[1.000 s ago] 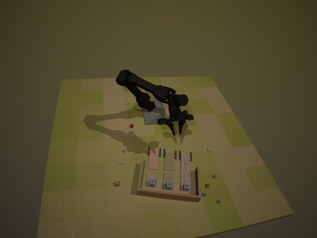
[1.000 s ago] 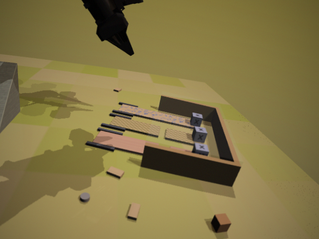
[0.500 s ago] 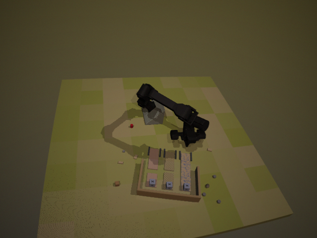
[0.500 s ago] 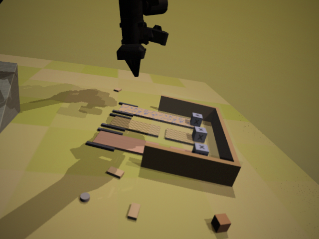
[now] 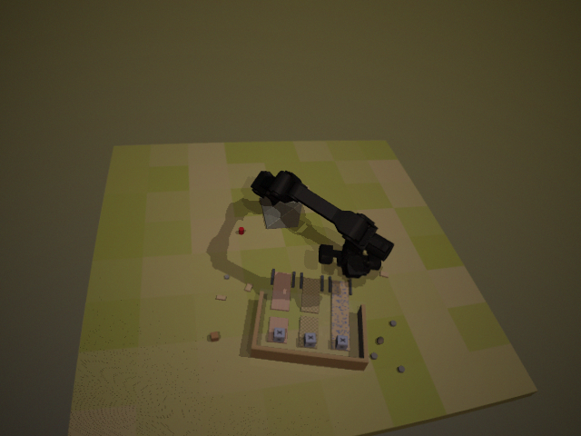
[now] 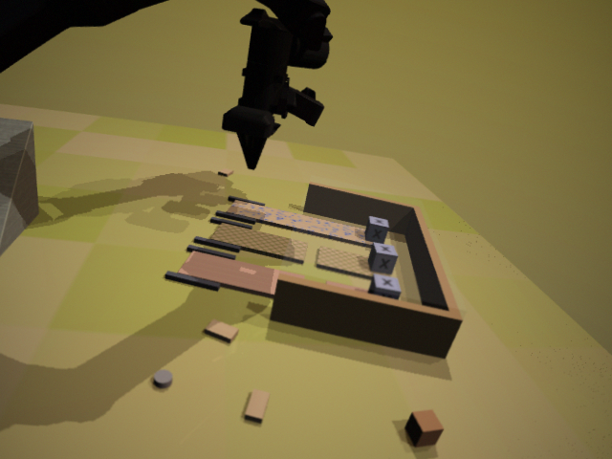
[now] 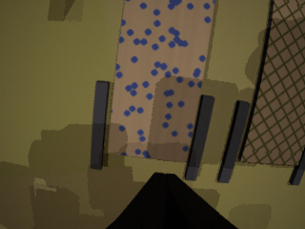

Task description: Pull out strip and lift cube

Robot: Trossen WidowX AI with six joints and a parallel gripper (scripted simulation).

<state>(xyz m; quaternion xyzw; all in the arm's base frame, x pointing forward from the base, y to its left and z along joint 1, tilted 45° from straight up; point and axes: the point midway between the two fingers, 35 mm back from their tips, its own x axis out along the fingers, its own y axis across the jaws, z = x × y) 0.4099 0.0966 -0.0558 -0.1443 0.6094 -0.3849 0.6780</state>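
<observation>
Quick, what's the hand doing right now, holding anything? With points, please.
Hand [image 5: 355, 275] [image 6: 252, 166] [image 7: 163, 182]: closed, empty, above the near end of the blue-dotted strip [image 5: 339, 310] [image 6: 301, 221] [image 7: 148, 52].

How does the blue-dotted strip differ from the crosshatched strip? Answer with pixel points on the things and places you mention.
The blue-dotted strip [image 5: 339, 310] [image 6: 296, 219] [image 7: 157, 52] runs in one piece; the crosshatched strip [image 5: 310, 295] [image 6: 259, 242] [image 7: 286, 95] is split by a gap. Blue dots mark the dotted strip, dark diagonal lines the crosshatched strip. Both carry an X-marked cube at the walled end.
</observation>
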